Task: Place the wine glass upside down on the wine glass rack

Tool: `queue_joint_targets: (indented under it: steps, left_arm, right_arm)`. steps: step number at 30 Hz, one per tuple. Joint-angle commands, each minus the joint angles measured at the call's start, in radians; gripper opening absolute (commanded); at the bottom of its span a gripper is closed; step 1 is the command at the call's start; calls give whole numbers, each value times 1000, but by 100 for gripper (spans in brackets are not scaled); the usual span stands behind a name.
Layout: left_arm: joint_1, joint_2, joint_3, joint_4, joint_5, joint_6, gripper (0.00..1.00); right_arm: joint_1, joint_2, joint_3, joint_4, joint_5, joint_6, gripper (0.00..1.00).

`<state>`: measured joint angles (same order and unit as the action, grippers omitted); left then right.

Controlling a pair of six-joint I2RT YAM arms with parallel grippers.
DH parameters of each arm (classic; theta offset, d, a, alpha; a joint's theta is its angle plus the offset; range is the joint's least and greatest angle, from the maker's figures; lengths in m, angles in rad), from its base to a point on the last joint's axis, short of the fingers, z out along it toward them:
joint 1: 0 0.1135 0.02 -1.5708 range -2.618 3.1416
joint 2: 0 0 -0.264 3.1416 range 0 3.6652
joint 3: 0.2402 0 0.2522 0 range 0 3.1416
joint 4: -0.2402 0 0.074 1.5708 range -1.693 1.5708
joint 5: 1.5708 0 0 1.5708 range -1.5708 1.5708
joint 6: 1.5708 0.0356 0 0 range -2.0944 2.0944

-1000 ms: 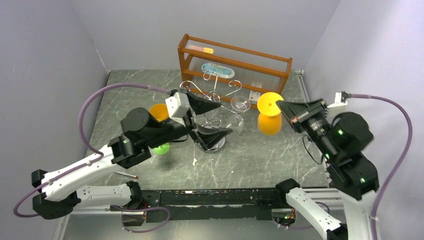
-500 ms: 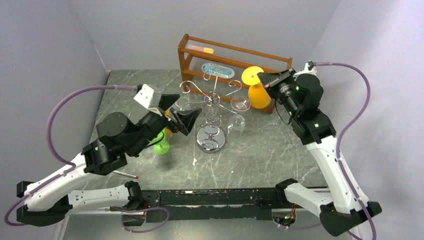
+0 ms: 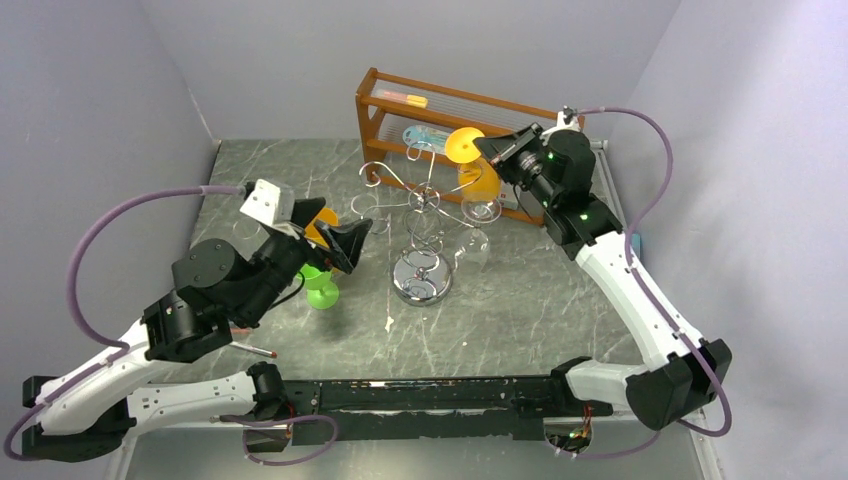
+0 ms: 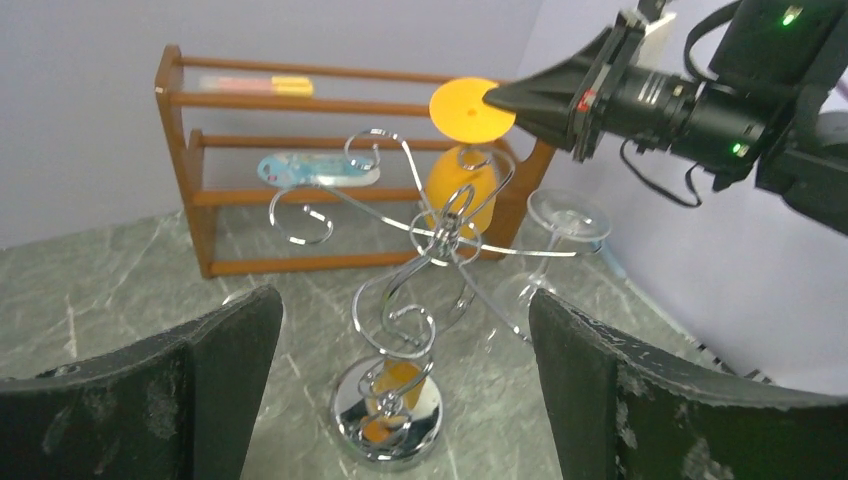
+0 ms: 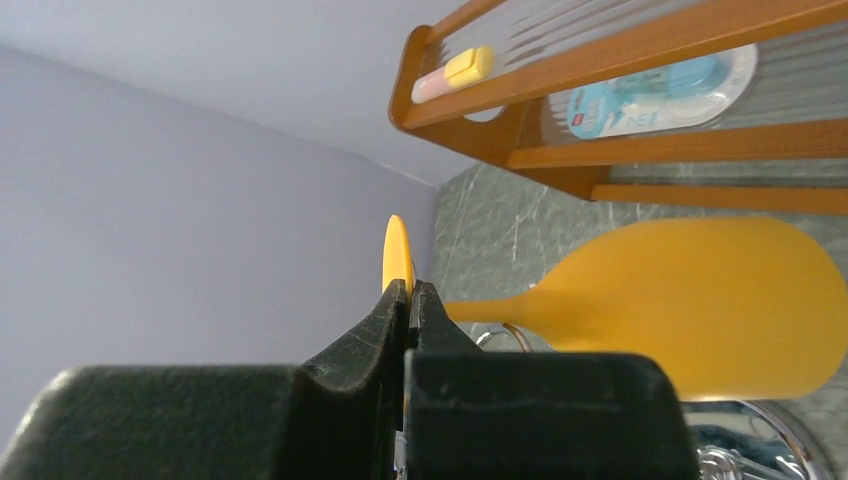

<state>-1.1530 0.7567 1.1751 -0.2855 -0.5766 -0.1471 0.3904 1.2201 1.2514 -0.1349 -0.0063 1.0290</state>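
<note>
Wine glass (image 3: 478, 180) handling is all on the far side, so start near: the left hand (image 3: 352, 245) sits at about 9 o'clock from the wine glass rack (image 3: 420, 283), fingers spread wide and grasping nothing. It seems to be placed there to leave the chrome arms free while its camera looks on. Just beside it a green-footed glass (image 3: 322, 293) stands on the bench (image 3: 520, 310). On the rack's 3 o'clock arm a clear glass (image 3: 480, 210) already hangs bowl-down, which shows how the scrolls carry a foot. Farther off, between 1 and 2 o'clock and level with the upper arms, the orange glass hangs inverted in the air, foot uppermost, bowl toward the bench. The right hand (image 3: 483, 148) is clenched on that foot disc, pinching it edge-on; I judge this keeps the stem bare to slide into a scroll. Behind it stands the wooden shelf (image 3: 470, 100).
</note>
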Motion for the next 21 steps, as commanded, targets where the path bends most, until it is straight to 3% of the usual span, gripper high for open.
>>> queue_joint_targets:
  steps: [1, 21]
  left_arm:
    - [-4, -2, -22, -73, -60, -30, 97]
    - [-3, 11, 4, -129, -106, -124, 97]
  right_arm:
    - [10, 35, 7, 68, -73, 4, 0]
    - [20, 67, 153, -179, -218, -106, 0]
